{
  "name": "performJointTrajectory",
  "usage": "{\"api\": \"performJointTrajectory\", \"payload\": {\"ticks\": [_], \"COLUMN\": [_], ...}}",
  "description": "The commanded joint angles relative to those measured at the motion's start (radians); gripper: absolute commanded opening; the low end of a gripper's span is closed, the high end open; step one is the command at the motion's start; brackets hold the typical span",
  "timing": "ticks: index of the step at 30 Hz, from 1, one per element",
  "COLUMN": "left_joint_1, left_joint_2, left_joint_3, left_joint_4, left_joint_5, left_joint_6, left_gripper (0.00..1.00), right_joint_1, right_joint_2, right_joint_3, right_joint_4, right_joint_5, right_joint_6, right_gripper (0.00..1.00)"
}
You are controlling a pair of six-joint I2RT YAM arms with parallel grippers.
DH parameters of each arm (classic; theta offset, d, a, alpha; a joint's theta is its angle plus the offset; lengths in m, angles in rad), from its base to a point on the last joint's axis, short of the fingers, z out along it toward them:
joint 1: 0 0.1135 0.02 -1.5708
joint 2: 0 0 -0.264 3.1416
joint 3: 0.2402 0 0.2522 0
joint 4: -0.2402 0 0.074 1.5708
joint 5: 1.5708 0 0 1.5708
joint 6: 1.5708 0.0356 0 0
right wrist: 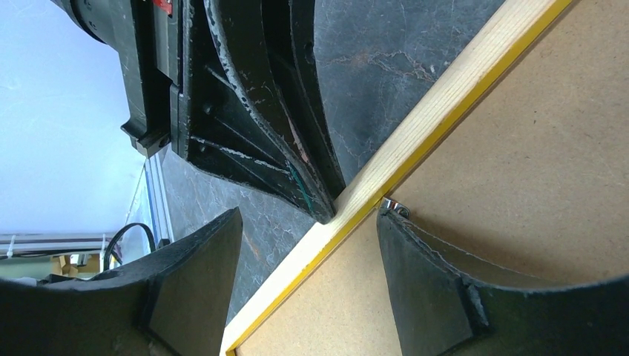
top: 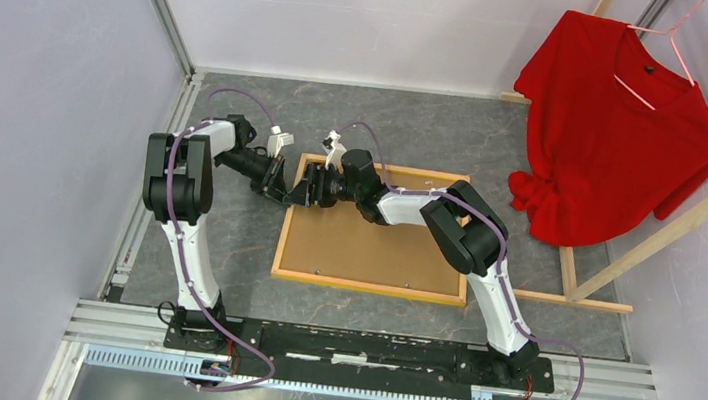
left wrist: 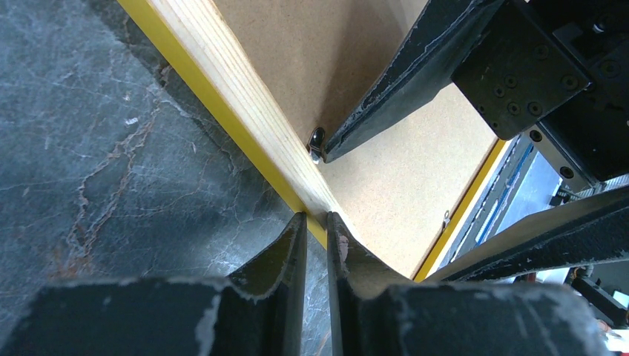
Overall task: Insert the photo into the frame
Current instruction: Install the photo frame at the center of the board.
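The frame (top: 282,242) lies face down on the dark table, its light wood back up and a yellow edge showing. A brown fibreboard backing panel (top: 375,248) fills it. The photo is hidden. My left gripper (top: 281,190) is shut, and its tips (left wrist: 315,216) rest on the frame's wooden rail (left wrist: 237,96) near the far left corner, with nothing between them. My right gripper (top: 304,192) is open and straddles that same rail (right wrist: 445,96). One finger (right wrist: 430,289) touches a small metal tab (right wrist: 395,208) at the panel's edge; the other hangs over the table.
A red shirt (top: 620,130) hangs on a wooden rack (top: 690,218) at the right. Grey walls close in the left and far sides. A metal rail (top: 363,352) runs along the near edge at the arm bases.
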Motion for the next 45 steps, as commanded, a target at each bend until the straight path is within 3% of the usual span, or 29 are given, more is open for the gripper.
{"api": "performJointTrajectory", "payload": {"ticks": [1, 13, 19, 28, 45], "left_joint_1": [-0.001, -0.006, -0.005, 0.000, 0.000], "left_joint_2": [-0.012, -0.017, -0.020, -0.034, -0.023], "left_joint_3": [-0.022, -0.035, -0.015, 0.001, -0.017], "left_joint_4": [0.025, 0.025, -0.004, -0.030, -0.018], "left_joint_5": [-0.058, -0.050, -0.052, -0.061, -0.058], "left_joint_6": [-0.006, 0.001, 0.015, 0.025, 0.025], "left_gripper": [0.22, 0.22, 0.22, 0.22, 0.22], "right_joint_1": [0.003, 0.002, -0.025, -0.039, 0.037], "right_joint_2": [0.046, 0.059, -0.008, -0.182, -0.025], "right_joint_3": [0.029, 0.042, -0.015, -0.135, -0.048], "right_joint_4": [-0.031, 0.037, 0.207, 0.063, 0.006], "right_joint_5": [0.043, 0.049, -0.017, 0.039, 0.084], "right_joint_6": [-0.011, 0.048, 0.168, 0.047, 0.058], "right_gripper": [0.74, 0.76, 0.84, 0.89, 0.82]}}
